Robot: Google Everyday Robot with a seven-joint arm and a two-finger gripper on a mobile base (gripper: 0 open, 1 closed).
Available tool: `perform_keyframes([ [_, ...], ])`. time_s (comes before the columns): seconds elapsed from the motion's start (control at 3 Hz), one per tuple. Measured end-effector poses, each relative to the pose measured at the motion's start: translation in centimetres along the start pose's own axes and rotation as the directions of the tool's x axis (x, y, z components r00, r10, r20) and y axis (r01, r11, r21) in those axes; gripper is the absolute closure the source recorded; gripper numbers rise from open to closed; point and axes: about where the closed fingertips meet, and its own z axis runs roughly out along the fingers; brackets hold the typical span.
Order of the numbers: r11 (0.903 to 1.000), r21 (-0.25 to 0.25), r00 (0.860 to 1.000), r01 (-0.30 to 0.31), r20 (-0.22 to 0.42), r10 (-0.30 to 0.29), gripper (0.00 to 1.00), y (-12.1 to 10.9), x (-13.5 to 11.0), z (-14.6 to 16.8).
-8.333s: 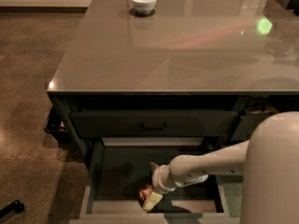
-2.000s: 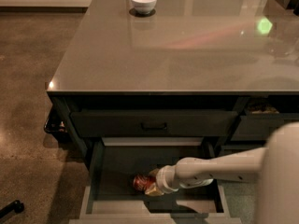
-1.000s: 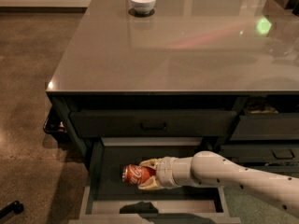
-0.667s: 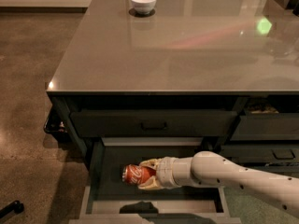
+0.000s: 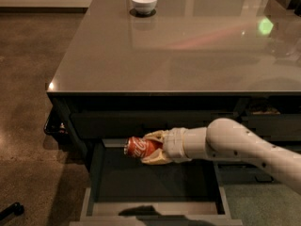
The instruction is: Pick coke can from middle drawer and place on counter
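The red coke can (image 5: 137, 147) lies sideways in the air, held above the back left part of the open middle drawer (image 5: 155, 207). My gripper (image 5: 151, 148) is shut on the coke can, one cream finger above it and one below. The white arm reaches in from the right edge of the view. The can hangs just in front of the dark cabinet face, below the front edge of the glossy grey-brown counter (image 5: 188, 46).
A white bowl (image 5: 144, 2) stands at the far end of the counter. A green light spot (image 5: 265, 26) reflects on the counter's right side. A closed drawer front (image 5: 117, 124) sits above the open drawer. Brown floor lies to the left.
The gripper has lifted the coke can off the drawer floor, up and toward the cabinet face. It now hangs higher than a second ago.
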Motion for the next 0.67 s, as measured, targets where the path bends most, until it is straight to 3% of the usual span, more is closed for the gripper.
perform_keyframes([
  [0.33,0.992,0.071,0.994,0.105,0.019,-0.106,1.0,-3.18,-7.36,-5.9],
  [0.67,0.992,0.071,0.994,0.105,0.019,-0.106,1.0,-3.19,-7.36,-5.9],
])
